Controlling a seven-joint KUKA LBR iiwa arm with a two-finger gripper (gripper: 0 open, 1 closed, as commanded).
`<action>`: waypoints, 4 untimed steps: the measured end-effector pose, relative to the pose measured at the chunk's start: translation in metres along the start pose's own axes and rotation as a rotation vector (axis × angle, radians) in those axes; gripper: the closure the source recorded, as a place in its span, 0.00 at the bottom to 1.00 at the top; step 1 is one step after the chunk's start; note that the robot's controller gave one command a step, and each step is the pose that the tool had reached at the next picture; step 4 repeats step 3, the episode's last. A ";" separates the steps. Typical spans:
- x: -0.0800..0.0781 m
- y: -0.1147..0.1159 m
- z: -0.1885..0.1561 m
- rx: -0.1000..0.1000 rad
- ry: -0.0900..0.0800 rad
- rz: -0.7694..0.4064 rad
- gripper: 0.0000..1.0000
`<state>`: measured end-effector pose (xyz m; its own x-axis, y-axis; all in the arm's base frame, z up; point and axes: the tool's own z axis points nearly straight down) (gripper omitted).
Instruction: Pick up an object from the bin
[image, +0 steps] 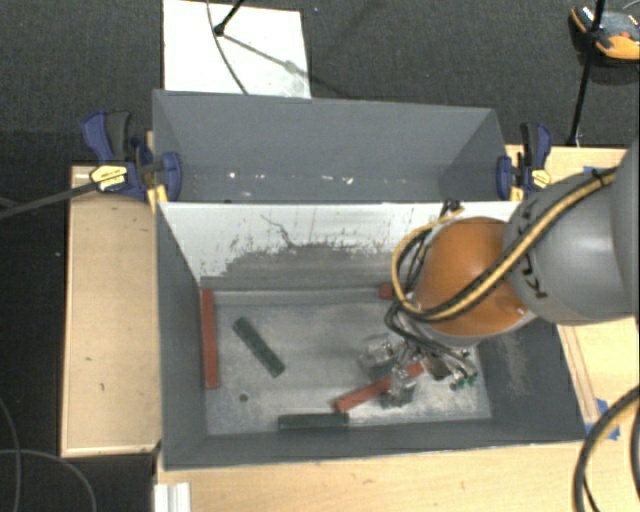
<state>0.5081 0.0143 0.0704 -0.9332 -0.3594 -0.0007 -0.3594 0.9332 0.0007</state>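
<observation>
Farthest to my pincer's left, well apart from it, a long red stick (207, 338) lies along the side wall of the bin (330, 150). Nearer, but still clear of me, a dark green bar (259, 347) rests slantwise on the floor. A second dark bar (313, 421) lies flat along the front wall, to my left and forward. Next comes the piece I judge to be mine to take: a short reddish-brown bar (358, 399). It looks stiff, small and light, with smooth flat faces that may slip, so I would close across its narrow width near the middle and not at a tip, where it could swing out. It lies flat and slanted on the bin floor, its far end out to my left and its near end running in just beside or beneath my pincer (404, 378); I cannot say whether the two touch. Whether my pincer stands apart or together I cannot tell, for my own wrist and cables hang over it. Just to my right sits a small green bit (463, 381), part of my own fittings.
</observation>
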 end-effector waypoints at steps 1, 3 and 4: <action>0.001 0.000 -0.003 -0.001 0.002 0.000 1.00; 0.001 0.000 -0.047 -0.001 0.003 0.001 1.00; 0.001 0.000 -0.047 -0.001 0.003 0.001 1.00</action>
